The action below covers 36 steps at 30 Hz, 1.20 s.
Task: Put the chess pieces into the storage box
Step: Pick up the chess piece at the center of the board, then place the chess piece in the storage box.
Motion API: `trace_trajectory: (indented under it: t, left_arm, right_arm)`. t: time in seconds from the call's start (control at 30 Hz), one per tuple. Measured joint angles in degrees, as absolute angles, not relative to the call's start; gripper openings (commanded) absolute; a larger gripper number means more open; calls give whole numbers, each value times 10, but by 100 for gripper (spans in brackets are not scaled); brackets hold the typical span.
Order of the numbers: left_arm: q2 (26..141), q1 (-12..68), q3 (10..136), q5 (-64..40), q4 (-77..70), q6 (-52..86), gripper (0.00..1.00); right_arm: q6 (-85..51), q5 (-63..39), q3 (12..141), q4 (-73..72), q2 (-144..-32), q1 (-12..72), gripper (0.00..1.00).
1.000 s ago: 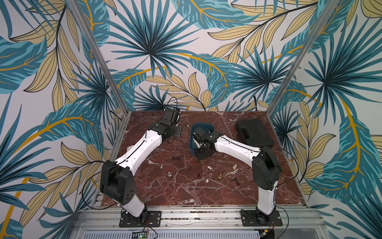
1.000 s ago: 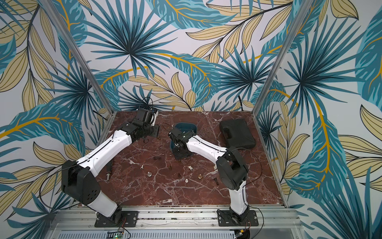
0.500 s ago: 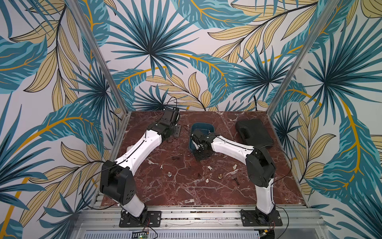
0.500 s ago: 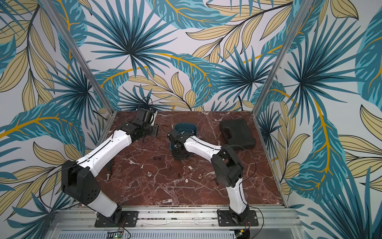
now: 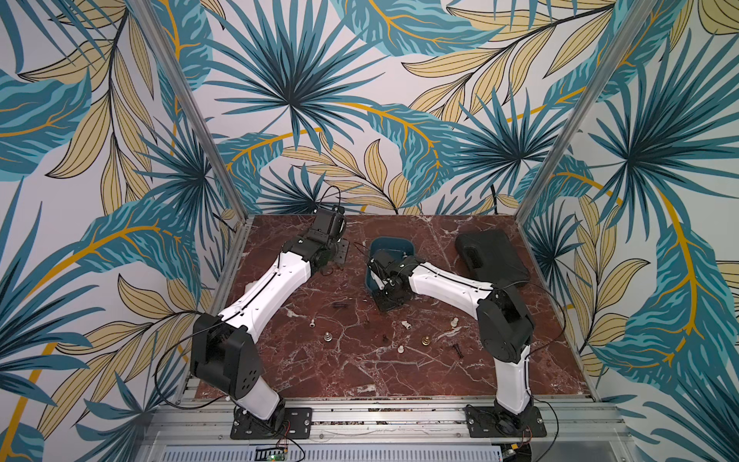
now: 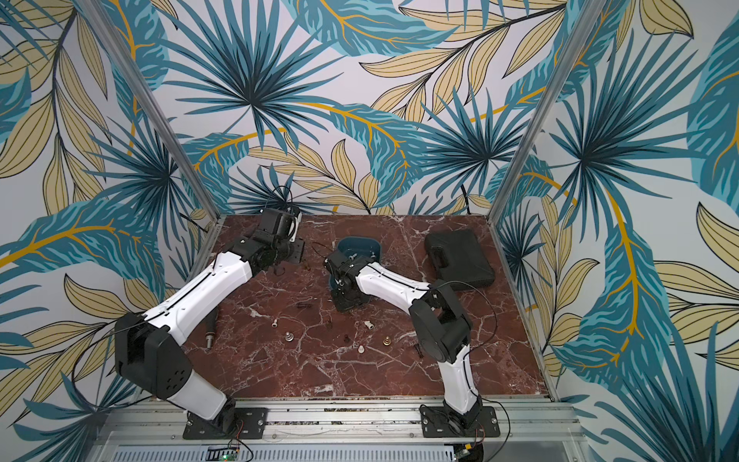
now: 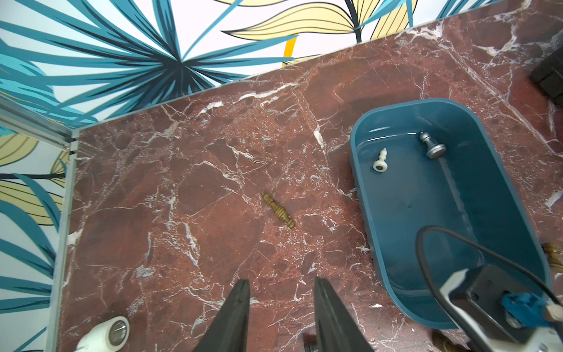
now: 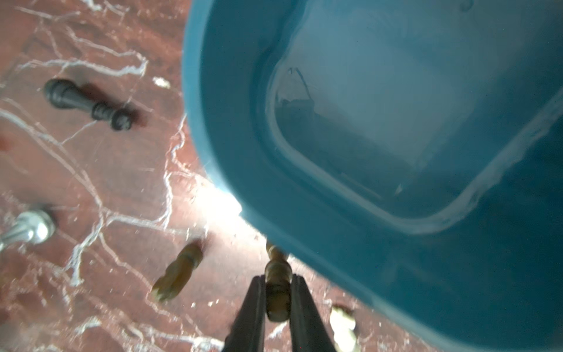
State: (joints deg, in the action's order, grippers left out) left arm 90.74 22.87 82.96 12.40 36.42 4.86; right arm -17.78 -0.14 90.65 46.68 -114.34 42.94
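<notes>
My right jaws are squeezed shut on a brown chess piece [image 8: 276, 292], and they hold it by its middle. It is outside the blue storage box [image 8: 335, 146], just beside the wall at the near end. Its top end goes out of sight under the rim. This view is blurry, so I cannot tell if the piece touches the bench [image 8: 122, 170]. Close by on the bench lie a second brown piece [image 8: 178, 275], a black piece [image 8: 88, 102] and a shiny silver piece [image 8: 29, 228], all on their sides. My left jaws are a little way apart with nothing between them, over bare bench near the back left corner. Ahead of them a ridged brown piece [image 7: 278, 210] lies flat, near the box but not touching it. Inside the box two pieces lie on their sides at the end away from my right jaws. They are a small white piece [image 7: 380, 160] and a grey metal piece [image 7: 432, 146]. A white pipe bend [image 7: 105, 333] sits by the left edge of the bench. In both top views the box is at the middle back of the bench, and a flat black case [image 5: 494, 256] lies well apart on the right. More pieces are spread out in front of the box, like a gold piece [image 5: 425, 341] and a lone white piece [image 5: 454, 321].
</notes>
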Motion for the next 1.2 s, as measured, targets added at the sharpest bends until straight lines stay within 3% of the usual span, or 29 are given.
trace_trajectory:
  t: [0.37, 0.83, 1.07, 1.2]
  left_arm:
    - [834, 218, 800, 167, 328, 43, 38]
    - [867, 217, 800, 124, 324, 52, 38]
    - [879, 217, 800, 106, 324, 57, 38]
    - [888, 217, 800, 100, 324, 58, 39]
  right_arm:
    - [-141, 13, 1067, 538, -1055, 423, 0]
    - [-96, 56, 1319, 573, -1352, 315, 0]
    - [-93, 76, 1338, 583, -1384, 299, 4]
    - [-92, 83, 1357, 583, -1393, 289, 14]
